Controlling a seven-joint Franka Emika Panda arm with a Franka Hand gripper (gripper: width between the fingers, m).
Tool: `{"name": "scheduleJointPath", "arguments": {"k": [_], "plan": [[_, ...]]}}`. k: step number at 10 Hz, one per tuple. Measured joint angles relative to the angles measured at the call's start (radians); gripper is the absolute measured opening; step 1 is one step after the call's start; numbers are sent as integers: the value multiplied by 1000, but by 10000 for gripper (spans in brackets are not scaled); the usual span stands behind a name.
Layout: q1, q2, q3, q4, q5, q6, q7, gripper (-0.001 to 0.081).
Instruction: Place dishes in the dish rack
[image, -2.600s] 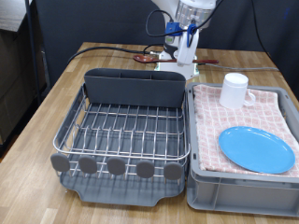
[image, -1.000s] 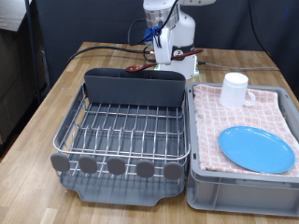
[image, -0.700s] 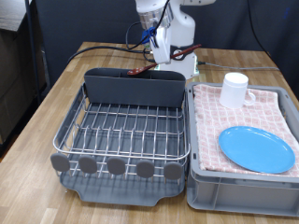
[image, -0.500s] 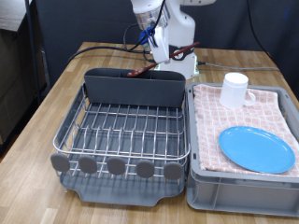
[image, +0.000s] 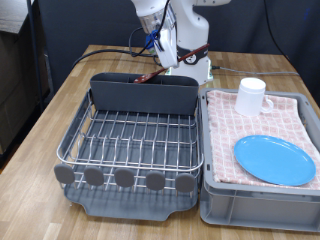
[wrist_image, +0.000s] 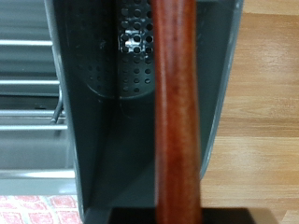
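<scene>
My gripper (image: 168, 48) is shut on the slim reddish-brown wooden spoon (image: 155, 73) and holds it tilted just above the back edge of the tall grey caddy (image: 143, 95) of the dish rack (image: 130, 140). In the wrist view the spoon's handle (wrist_image: 176, 103) runs lengthwise over the caddy's perforated inside (wrist_image: 126, 56). The white mug (image: 250, 96) and the light-blue plate (image: 274, 160) lie on the pink checked cloth (image: 225, 135) at the exterior view's right. The rack's wire grid holds nothing.
The grey bin (image: 215, 200) lined with the pink cloth stands right beside the rack. Cables (image: 110, 52) and my arm's white base are on the wooden table (image: 60, 100) behind the caddy. A dark object stands at the exterior view's far left.
My gripper has carried the spoon from above my arm's white base towards the exterior view's left, to above the caddy. Mug and plate have not moved.
</scene>
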Motion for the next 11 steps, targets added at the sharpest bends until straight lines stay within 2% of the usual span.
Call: {"name": "scheduleJointPath", "arguments": {"k": [3, 6, 11], "plan": [[0, 35, -24, 11, 4, 4, -27, 91], [2, 43, -24, 17, 5, 3, -37, 89], [4, 43, 21, 37, 7, 4, -22, 83]]}}
